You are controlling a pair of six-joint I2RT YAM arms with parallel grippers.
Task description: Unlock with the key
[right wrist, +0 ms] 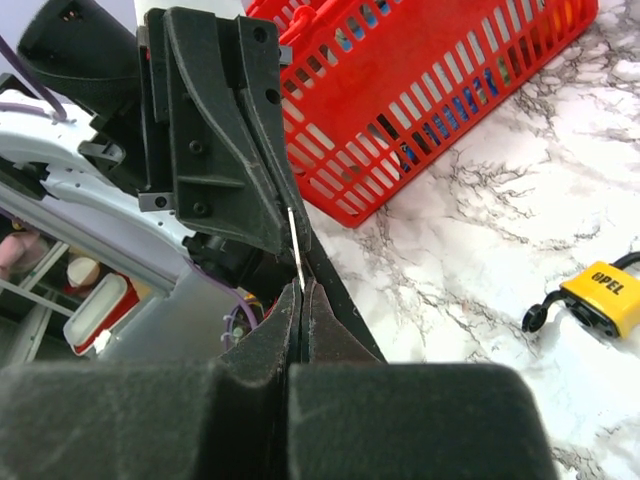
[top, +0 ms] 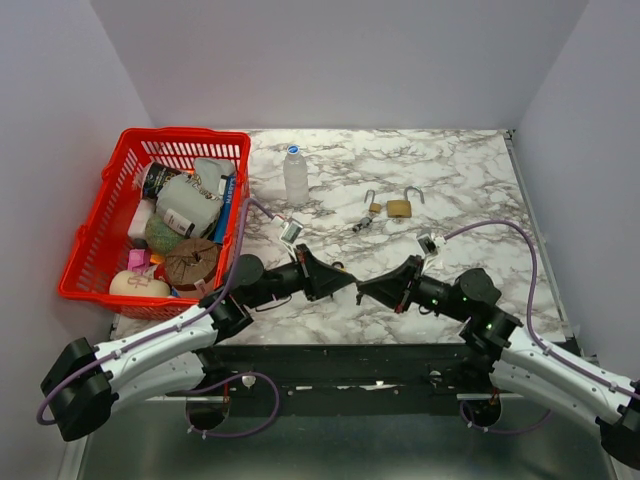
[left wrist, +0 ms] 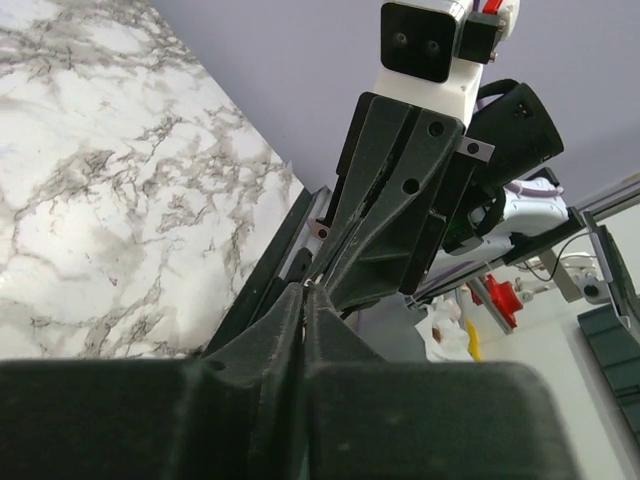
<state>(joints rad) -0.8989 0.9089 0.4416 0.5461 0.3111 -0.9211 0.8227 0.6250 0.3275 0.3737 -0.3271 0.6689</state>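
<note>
My two grippers meet tip to tip above the table's front middle. In the right wrist view the key (right wrist: 294, 245) shows as a thin silver blade seen edge-on. My right gripper (right wrist: 300, 285) is shut on its lower end. Its upper end runs in between the fingers of the left gripper (top: 350, 282). In the left wrist view the left gripper (left wrist: 306, 288) has its jaws pressed together, with a glint of the key (left wrist: 312, 284) at the tips. A brass padlock (top: 399, 208) lies farther back on the marble, and a separate yellow padlock (right wrist: 603, 297) lies nearer. The right gripper (top: 364, 290) points left.
A red basket (top: 185, 133) full of household items stands at the left; its mesh wall (right wrist: 430, 90) shows in the right wrist view. A clear bottle (top: 296, 175) stands upright behind the arms. A smaller padlock (top: 372, 204) and loose keys (top: 362, 225) lie beside the brass one.
</note>
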